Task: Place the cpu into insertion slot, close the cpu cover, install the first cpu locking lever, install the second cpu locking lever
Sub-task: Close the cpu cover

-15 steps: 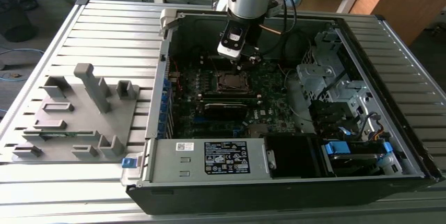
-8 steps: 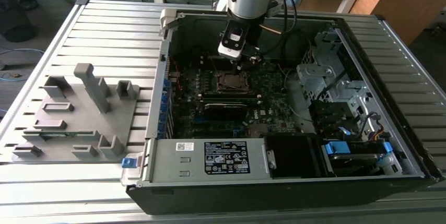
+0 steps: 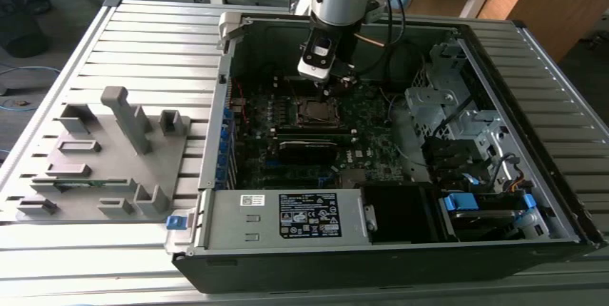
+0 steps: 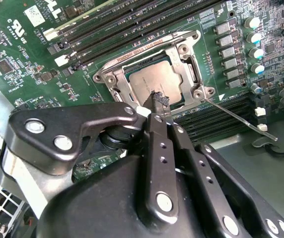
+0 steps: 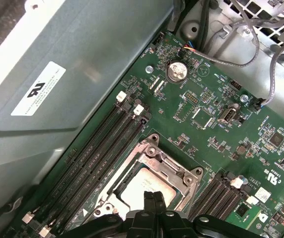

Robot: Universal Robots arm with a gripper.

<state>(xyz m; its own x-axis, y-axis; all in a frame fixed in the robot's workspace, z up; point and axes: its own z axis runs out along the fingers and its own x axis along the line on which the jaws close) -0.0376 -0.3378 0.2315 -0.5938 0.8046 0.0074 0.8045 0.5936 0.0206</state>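
Note:
The cpu (image 4: 152, 79) lies flat in the insertion slot (image 4: 107, 78) on the green motherboard, its dull silver top showing through the window of the cpu cover (image 4: 187, 58), which lies down over it. A thin wire locking lever (image 4: 241, 119) sticks out sideways from a corner of the socket. My gripper (image 4: 159, 100) hovers over one edge of the cpu, fingers pressed together with nothing between them. In the first wrist view the cpu (image 5: 143, 181) sits just past my gripper (image 5: 152, 197). In the exterior view my gripper (image 3: 329, 89) hangs just above the socket (image 3: 317, 111).
Long black memory slots (image 4: 132, 29) run on both sides of the socket, with a row of capacitors (image 4: 241, 44) nearby. A grey metal box (image 5: 72, 74) and loose cables (image 5: 241, 54) border the board. A grey fixture tray (image 3: 105, 156) lies at the exterior view's left of the case.

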